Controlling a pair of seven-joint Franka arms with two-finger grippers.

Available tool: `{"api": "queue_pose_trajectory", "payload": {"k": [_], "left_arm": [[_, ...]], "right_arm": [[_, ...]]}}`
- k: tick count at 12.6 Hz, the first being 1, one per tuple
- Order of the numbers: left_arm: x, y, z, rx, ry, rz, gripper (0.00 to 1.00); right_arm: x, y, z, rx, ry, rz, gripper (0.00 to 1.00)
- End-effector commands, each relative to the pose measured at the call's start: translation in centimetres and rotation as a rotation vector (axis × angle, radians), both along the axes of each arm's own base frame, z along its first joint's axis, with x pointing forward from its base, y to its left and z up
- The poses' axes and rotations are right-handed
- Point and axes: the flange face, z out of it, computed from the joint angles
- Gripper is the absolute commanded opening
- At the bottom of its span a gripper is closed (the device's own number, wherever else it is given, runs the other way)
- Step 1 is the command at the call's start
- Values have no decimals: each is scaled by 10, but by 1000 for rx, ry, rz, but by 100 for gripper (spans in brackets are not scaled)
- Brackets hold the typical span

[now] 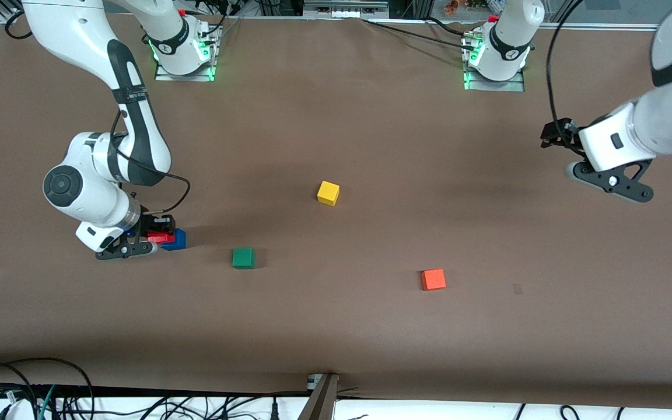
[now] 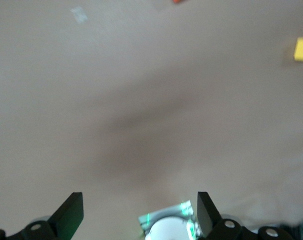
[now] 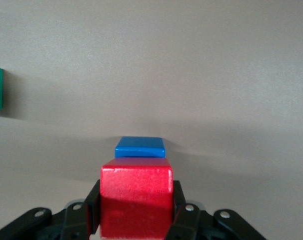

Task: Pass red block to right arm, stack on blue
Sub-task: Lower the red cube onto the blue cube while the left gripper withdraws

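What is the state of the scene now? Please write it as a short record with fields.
right claw: shut on the red block, low at the right arm's end of the table
red block: held above the blue block, not yet on top of it
left claw: open, empty, waiting in the air at the left arm's end
loose cubes: green, yellow, orange-red
stack: not done

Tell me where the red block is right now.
The red block is held in the right gripper, low over the blue block at the right arm's end of the table.
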Motion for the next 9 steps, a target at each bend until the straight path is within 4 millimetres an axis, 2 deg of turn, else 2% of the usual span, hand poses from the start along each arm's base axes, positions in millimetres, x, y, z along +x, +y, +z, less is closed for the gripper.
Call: {"api": "queue_pose_trajectory", "payload": {"k": [1,5,8,9], "left_arm": [[-26,24,-4,39,-95,74,100],[-17,46,2,46,-156,126,100],[-22,51,10,99,-184,297,100],[-23,51,9,104,-184,316,100]], "right_arm": [[-16,1,2,-2,-24,-5,0],[-18,2,-1,-4,-31,-12,0],[-19,2,-3,-4,-30,-17,0],[-19,2,-3,-4,-30,-17,10]]}}
